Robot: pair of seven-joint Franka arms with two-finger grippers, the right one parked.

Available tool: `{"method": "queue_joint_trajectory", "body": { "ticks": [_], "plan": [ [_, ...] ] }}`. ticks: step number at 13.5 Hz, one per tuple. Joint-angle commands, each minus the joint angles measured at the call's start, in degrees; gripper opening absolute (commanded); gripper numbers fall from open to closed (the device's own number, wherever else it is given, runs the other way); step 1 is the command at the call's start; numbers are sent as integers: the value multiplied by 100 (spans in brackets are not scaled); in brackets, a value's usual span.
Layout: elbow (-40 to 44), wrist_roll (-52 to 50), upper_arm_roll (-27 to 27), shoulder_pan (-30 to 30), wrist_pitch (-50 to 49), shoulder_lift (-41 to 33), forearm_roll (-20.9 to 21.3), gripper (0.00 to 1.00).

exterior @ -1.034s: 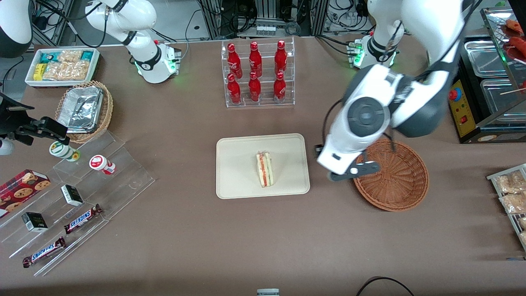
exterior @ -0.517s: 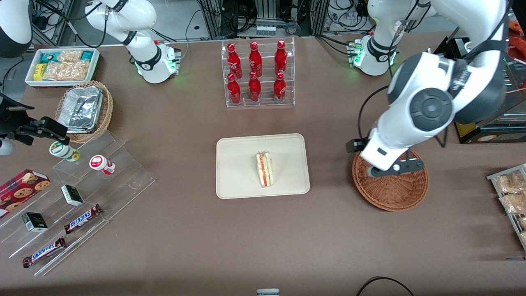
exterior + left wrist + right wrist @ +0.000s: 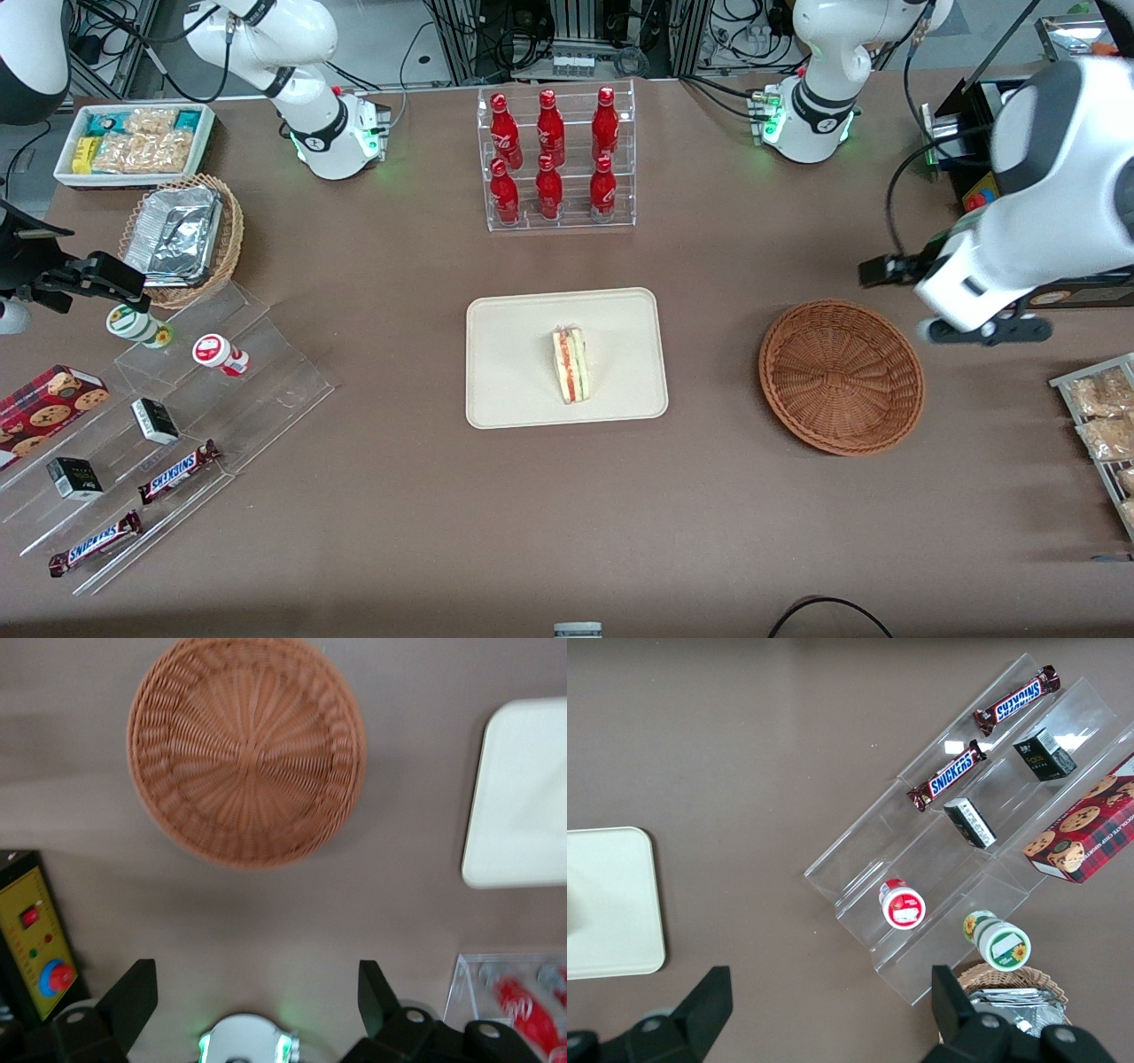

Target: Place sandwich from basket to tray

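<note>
The sandwich (image 3: 571, 364), a pale wedge with red and green layers, lies on the cream tray (image 3: 514, 354) near its middle. The reddish-brown round basket (image 3: 842, 377) stands empty beside the tray, toward the working arm's end of the table. My left gripper (image 3: 983, 333) is open and empty. It hangs above bare table just past the basket's rim, toward the working arm's end and slightly farther from the front camera. In the left wrist view the gripper (image 3: 255, 997) shows spread black fingers (image 3: 133, 1001), the empty basket (image 3: 246, 749) and a tray corner (image 3: 523, 797).
A clear rack of red bottles (image 3: 555, 159) stands farther back than the tray. A black control box with a red button (image 3: 992, 221) and a snack rack (image 3: 1103, 416) are near the gripper. A stepped acrylic display (image 3: 159, 425), a tan foil-tray basket (image 3: 182, 235) and a white snack bin (image 3: 133, 142) lie toward the parked arm's end.
My left gripper has swung from between tray and basket, across the basket, out toward the working arm's end of the table. The sandwich has stayed still on the tray.
</note>
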Motion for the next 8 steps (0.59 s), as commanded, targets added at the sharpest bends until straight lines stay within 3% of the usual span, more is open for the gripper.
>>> {"method": "queue_joint_trajectory", "body": {
  "ticks": [1,8],
  "plan": [
    [-242,346,414,-224,-412,-550,-169,100],
    [-40,478,458,-162,-1064,-885,-64,100]
  ]
}}
